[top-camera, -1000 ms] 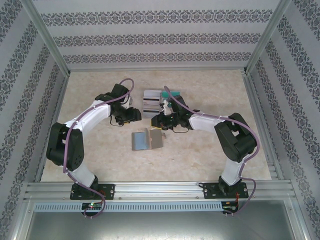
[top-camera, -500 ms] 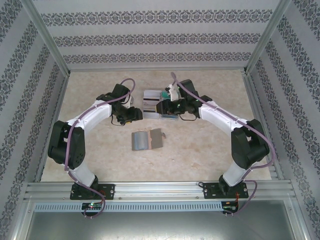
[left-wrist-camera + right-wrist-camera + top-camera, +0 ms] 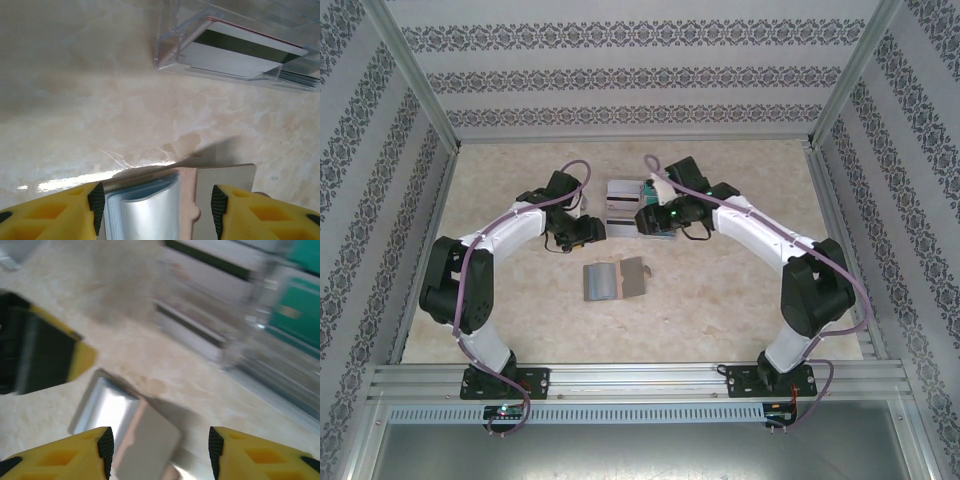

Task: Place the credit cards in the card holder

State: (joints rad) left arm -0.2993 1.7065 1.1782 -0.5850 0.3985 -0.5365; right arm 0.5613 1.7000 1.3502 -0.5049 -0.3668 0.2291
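Your left fingers (image 3: 96,202) stand apart with nothing between them, above the pale marbled surface (image 3: 75,100). Framed between their yellow tips, just ahead of them, lies the card holder (image 3: 170,200). It is spread open, with its bluish-grey pocket side up and a beige-grey flap on the right. Farther ahead, across a stretch of bare surface, sits the clear tray (image 3: 167,42). Its nearest compartment holds a stack of credit cards (image 3: 235,52), the top one white-grey with a dark stripe.

Your right fingers (image 3: 106,447) are also spread wide and empty. That view is blurred, but the open card holder (image 3: 125,425) lies just ahead of them, nearer the left tip. Beyond it to the right is the tray, with teal cards (image 3: 295,310) in one compartment and white-grey ones beside them.

From above, your left fingers (image 3: 588,230) sit just beside the tray's (image 3: 620,195) left side, and your right fingers (image 3: 645,220) hang over its near edge. The card holder (image 3: 617,280) lies flat on the surface on the near side of both, roughly between them and apart from each.
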